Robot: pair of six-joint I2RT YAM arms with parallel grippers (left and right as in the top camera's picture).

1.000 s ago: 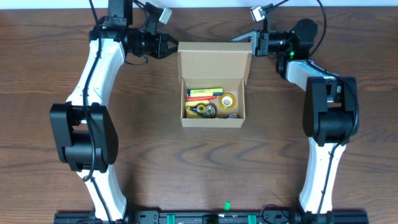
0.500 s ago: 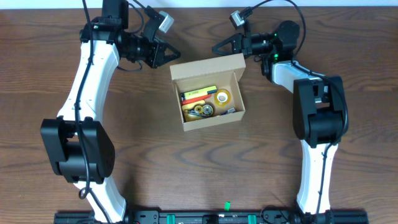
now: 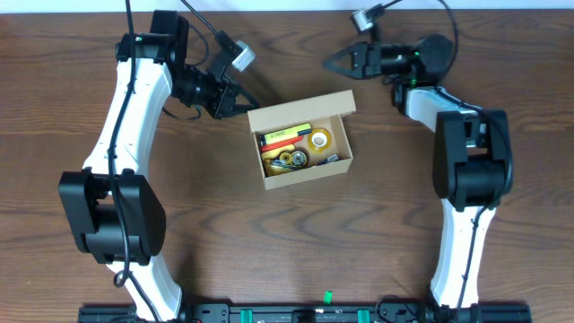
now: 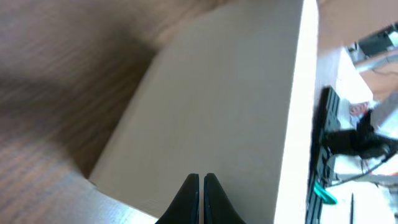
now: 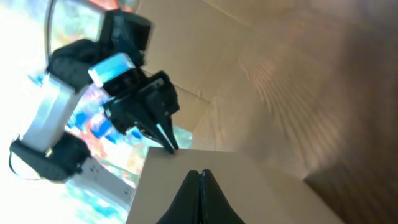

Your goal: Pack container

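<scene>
Backing off from the container (image 3: 309,172) since half a second ago, the right gripper (image 3: 330,61) now hangs over bare wood well above and to the right of the box's far corner, no longer at the lid's edge. The left gripper (image 3: 244,101) has dropped down and in, its tips just beside the box's upper-left corner. The tan cardboard box itself sits much where it did half a second ago, near the middle of the brown wooden table (image 3: 269,242) and turned slightly off square, its flap lid standing open along the far side.

Inside lie a yellow tape roll (image 3: 321,140) at the right, a yellow bar (image 3: 287,131) and a red one (image 3: 280,141) along the back, and some small dark round pieces (image 3: 289,161) toward the front – too small to name.

Seen from the left wrist, the fingertips (image 4: 192,186) are pressed together with nothing between them, and a plain cardboard face (image 4: 217,93) fills the view; whether they touch it cannot be told. From the right wrist, the right claw's tips (image 5: 198,180) are likewise closed on nothing, with a tan cardboard surface below them and the left arm's gripper (image 5: 163,134) beyond it.
</scene>
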